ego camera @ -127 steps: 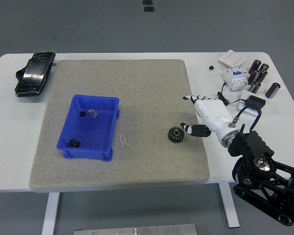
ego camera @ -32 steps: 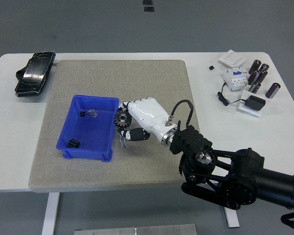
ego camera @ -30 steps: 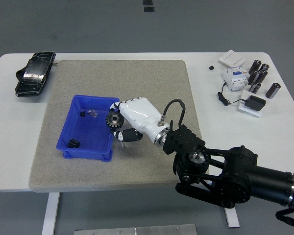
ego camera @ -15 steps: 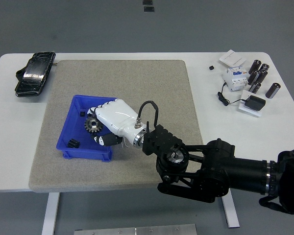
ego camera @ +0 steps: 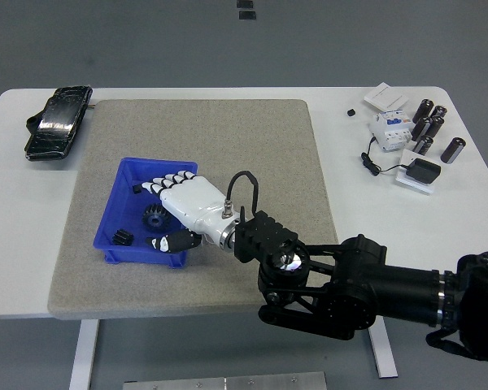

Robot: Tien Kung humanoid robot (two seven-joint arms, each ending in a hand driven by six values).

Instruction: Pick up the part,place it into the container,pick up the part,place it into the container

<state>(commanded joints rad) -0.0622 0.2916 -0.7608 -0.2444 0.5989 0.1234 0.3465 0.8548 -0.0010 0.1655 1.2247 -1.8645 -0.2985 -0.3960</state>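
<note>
The right hand [ego camera: 177, 213], white-shelled on a black arm [ego camera: 350, 280] that enters from the lower right, is positioned over the blue container [ego camera: 127, 182] on the grey mat [ego camera: 228, 130]. Its fingers [ego camera: 167, 180] are extended and spread, pointing toward the container's far-left side, with the thumb [ego camera: 172, 241] apart near the container's front wall; they grip nothing. The part, a dark gear [ego camera: 153, 218], lies inside the container just under the palm, partly hidden by it; whether hand and gear touch cannot be determined. A small black piece [ego camera: 123, 237] sits in the container's near-left corner and another small black item [ego camera: 137, 190] near its far wall. On the tabletop [ego camera: 350, 175], a black pouch [ego camera: 58, 122] lies at the far left beside the mat. At the far right are dark cylinders [ego camera: 432, 126], a white breaker-type device [ego camera: 389, 128], a white box [ego camera: 385, 96], and a black adapter with cable [ego camera: 415, 171]. The left arm is out of frame.
</note>
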